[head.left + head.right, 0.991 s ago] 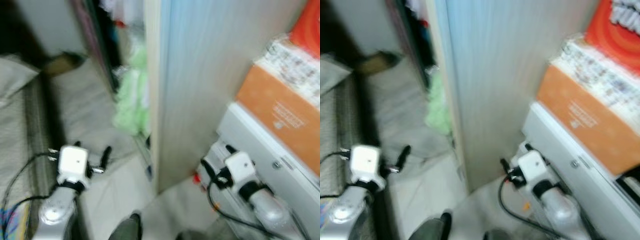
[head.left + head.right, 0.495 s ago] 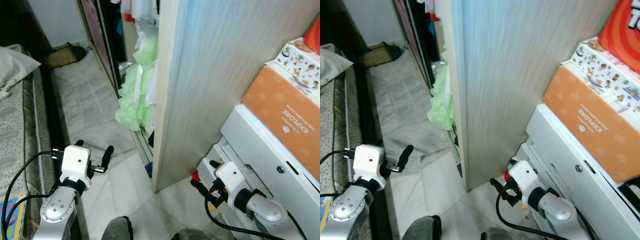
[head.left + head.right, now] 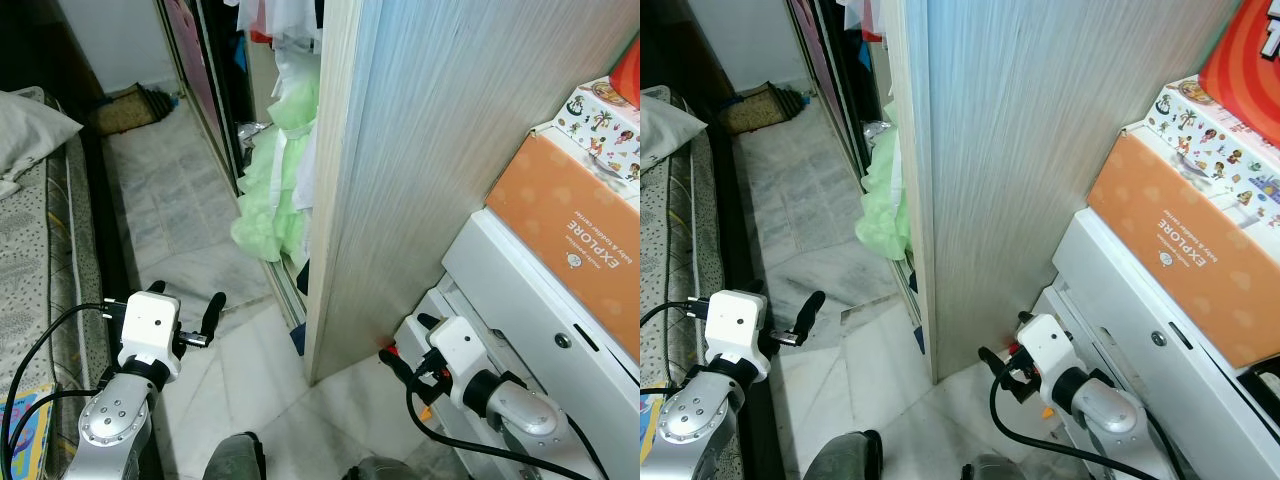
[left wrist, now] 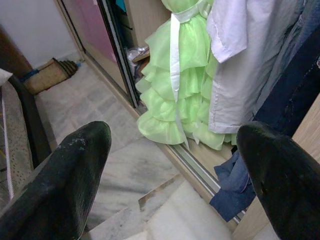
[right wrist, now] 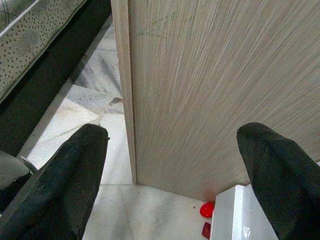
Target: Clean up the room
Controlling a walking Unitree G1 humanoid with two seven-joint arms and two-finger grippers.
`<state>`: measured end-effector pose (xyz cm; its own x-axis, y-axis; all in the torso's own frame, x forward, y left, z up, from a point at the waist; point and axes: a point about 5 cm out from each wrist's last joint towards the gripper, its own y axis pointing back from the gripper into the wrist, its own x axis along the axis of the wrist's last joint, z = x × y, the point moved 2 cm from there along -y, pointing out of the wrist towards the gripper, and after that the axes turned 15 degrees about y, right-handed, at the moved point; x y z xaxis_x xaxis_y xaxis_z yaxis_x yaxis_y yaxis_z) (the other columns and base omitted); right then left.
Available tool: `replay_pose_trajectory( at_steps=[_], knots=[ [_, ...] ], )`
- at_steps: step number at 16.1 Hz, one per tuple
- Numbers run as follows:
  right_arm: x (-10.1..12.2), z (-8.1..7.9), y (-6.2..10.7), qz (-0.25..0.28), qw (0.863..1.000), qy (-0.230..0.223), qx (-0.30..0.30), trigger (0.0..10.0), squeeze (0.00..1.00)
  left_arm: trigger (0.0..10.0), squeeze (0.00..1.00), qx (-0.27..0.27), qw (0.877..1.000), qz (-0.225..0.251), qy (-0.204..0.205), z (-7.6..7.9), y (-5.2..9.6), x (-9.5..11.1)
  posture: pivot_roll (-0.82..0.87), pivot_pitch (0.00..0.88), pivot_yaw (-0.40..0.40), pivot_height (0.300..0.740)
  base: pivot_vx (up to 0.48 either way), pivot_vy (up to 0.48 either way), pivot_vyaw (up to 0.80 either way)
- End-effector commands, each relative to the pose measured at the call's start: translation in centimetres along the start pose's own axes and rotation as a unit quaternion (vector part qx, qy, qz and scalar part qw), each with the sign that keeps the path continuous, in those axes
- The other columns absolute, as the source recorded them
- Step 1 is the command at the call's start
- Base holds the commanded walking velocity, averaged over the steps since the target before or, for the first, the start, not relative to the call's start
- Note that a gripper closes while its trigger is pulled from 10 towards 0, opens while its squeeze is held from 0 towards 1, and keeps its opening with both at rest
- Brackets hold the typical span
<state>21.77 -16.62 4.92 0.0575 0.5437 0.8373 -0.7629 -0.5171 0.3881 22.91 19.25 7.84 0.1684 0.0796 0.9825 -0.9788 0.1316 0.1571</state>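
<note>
Left gripper (image 4: 165,165): fingers spread apart, nothing between them, held low over the pale marble floor (image 3: 190,215), directed toward the open wardrobe.

Right gripper (image 5: 165,165): fingers spread apart, nothing held, low beside the white drawer unit (image 3: 545,310), facing the light wood-grain wardrobe side panel (image 3: 420,150).

Frilly light-green dress (image 4: 177,80): hanging inside the wardrobe, hem reaching the sliding-door track, beside a white garment (image 4: 250,55). Crumpled dark blue cloth (image 4: 235,182) at the wardrobe base below the white garment.

Orange cardboard box (image 3: 565,240): on top of the drawer unit. Small red round object (image 5: 207,210): on the floor at the panel's foot. Patterned grey mattress (image 3: 40,260): along the left.
</note>
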Motion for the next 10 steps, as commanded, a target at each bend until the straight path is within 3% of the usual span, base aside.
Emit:
replay_pose_trajectory(
  at_steps=[1, 5, 10],
  knots=[
    [-0.36, 0.09, 0.08, -0.004, 1.0, 0.0, -0.005, 10.0, 0.0, 10.0, 0.0, -0.002, 1.0, -0.003, -0.005, -0.21, 0.13, -0.1, 0.0, 0.127, -0.034, 0.74, 0.0, 0.0, 0.0],
    [-0.59, 0.2, 0.2, -0.002, 1.0, 0.002, -0.012, 10.0, 0.0, 10.0, 0.0, -0.003, 1.0, -0.002, -0.007, -0.22, -0.02, -0.03, 0.0, 0.123, -0.032, 0.74, 0.0, 0.0, 0.0],
    [-0.66, 0.18, 0.09, 0.001, 1.0, 0.006, -0.014, 10.0, 0.0, 10.0, 0.0, -0.003, 1.0, -0.002, -0.004, -0.21, -0.15, -0.07, 0.0, 0.12, -0.034, 0.74, -0.305, -0.268, 0.0]
  ],
)
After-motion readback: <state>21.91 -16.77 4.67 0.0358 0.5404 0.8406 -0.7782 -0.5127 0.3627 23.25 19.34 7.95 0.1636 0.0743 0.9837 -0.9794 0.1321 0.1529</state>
